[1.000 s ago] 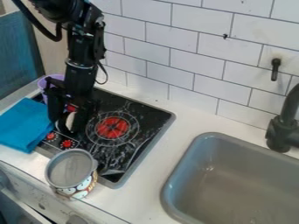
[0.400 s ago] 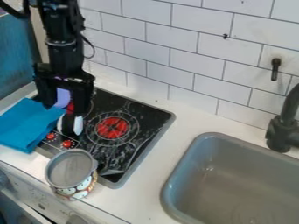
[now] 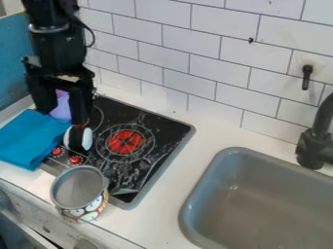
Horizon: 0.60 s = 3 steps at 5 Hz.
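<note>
- My claw (image 3: pixel 62 117) has gone up, away from the black-and-white thing (image 3: pixel 79 139).
- It sits on the stove (image 3: pixel 146 124) (kind of round!), just below one fingertip.
- My fingers are wide apart, holding nothing.

Here's glossy black glass across the stovetop (image 3: pixel 151 127), its surface streaked and scuffed; smooth, shiny white tiles (image 3: pixel 182 68) behind; matt blue cloth (image 3: pixel 27 138), softly creased; a smooth grey sink (image 3: pixel 260 214) with a dull sheen; and there, a matt black faucet (image 3: pixel 319 133), metal-looking.
</note>
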{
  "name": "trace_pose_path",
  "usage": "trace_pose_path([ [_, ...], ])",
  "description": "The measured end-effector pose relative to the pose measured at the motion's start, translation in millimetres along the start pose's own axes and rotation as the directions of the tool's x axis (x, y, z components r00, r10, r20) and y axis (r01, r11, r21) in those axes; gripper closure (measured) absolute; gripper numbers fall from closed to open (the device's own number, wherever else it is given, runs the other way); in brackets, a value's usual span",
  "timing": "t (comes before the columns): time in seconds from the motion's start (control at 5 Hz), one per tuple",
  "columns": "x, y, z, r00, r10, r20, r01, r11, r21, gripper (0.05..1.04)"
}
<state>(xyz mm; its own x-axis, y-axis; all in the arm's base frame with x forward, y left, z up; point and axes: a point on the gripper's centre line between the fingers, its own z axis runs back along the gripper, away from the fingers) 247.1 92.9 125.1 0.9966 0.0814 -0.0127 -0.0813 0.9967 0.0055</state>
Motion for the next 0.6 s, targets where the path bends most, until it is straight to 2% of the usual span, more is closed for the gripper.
trace_pose_path([
  [0.2, -24.8, -18.1, 3.7, 0.996, -0.090, -0.025, 0.089, 0.996, -0.027, 0.083],
  [0.4, -43.5, -18.9, 7.8, 0.993, -0.110, -0.049, 0.109, 0.994, -0.012, 0.083],
  [0.6, -53.1, -14.3, 7.6, 0.991, -0.112, -0.074, 0.115, 0.993, 0.026, 0.083],
])
